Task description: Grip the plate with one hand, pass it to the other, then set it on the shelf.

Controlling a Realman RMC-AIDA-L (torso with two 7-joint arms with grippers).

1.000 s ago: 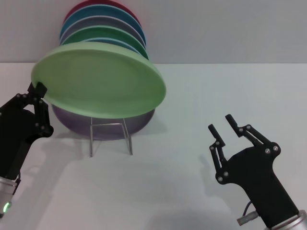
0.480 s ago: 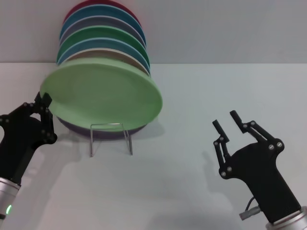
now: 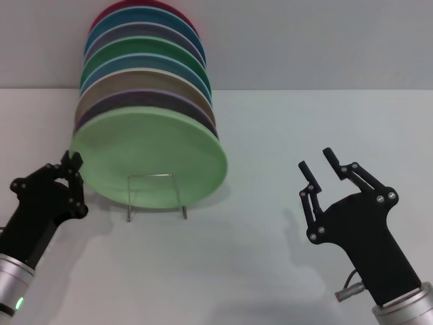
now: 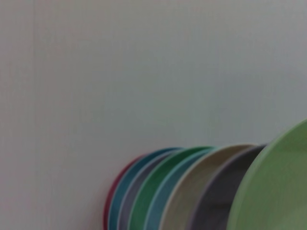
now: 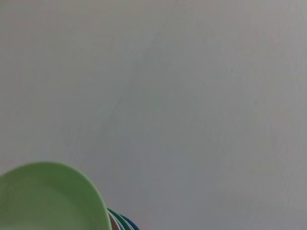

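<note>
From the head view, the plate [image 3: 152, 159] stands nearly upright at the near end of the shelf [image 3: 156, 196], leaning back against a row of other plates [image 3: 145, 71] that runs away toward the far wall. The wire loop of the shelf shows in front of the plate's lower part. The left gripper [image 3: 73, 162] sits at the plate's left edge, right beside the rim; its fingertips look close together, but I cannot tell from here whether they are pinching the rim or have let it go. The right gripper [image 3: 317, 164] hangs well apart on the right, above the table [image 3: 270, 135], its two fingers plainly spread and holding nothing.

As a judgement, the task looks almost done: the plate appears to be sitting in the rack, so the pickup and the pass between hands seem complete. What is left is for the left arm to be clear of the rim and draw away without tipping the plate forward.

The left wrist view adds what the head view cannot: a side look along the rack, with the plate [image 4: 278, 187] large at one edge and the other rims fanned out behind it, each apart from the next. No fingers show in it.

The right wrist view shows mostly bare wall, with the plate [image 5: 48, 201] in one corner and slivers of other rims beside it.
</note>
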